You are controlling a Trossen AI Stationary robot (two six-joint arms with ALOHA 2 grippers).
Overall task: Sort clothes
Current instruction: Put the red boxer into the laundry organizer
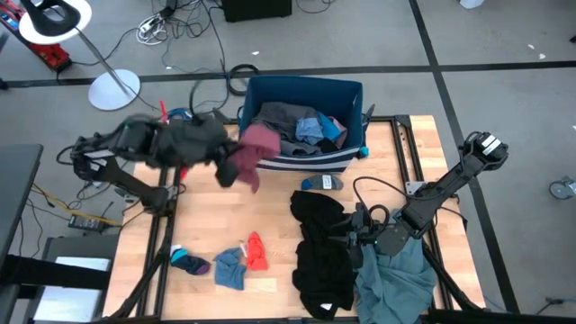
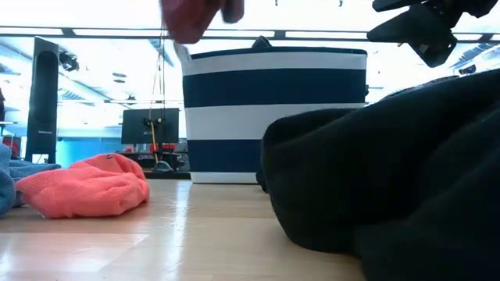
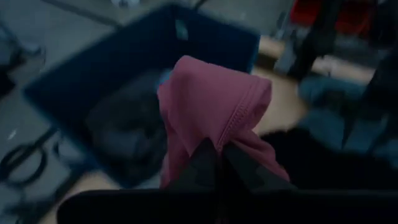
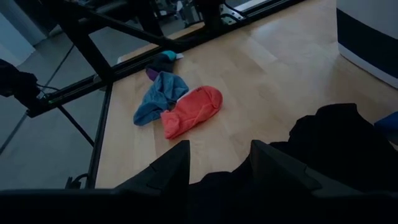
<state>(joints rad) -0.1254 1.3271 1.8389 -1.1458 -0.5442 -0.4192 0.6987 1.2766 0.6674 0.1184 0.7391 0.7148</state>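
From above, the left gripper [image 1: 236, 162] is clenching a maroon garment [image 1: 252, 153] beside the navy bin [image 1: 306, 90]. Down low, that garment [image 2: 191, 19] is dangling above the table. Past the right gripper [image 4: 219, 163], whose fingers are gaping apart, a black garment [image 4: 339, 146] is lying.

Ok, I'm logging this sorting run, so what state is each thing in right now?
Left pincer: shut on the pink garment, raised by the bin.
Pink garment: hanging in the air, off the table.
Navy bin: upright, open-topped, clothes inside.
Right pincer: open, low over the black garment.
Black garment: crumpled on the table.
Teal-grey garment: heaped at the table's edge.
Red piece: bunched, touching the blue piece.
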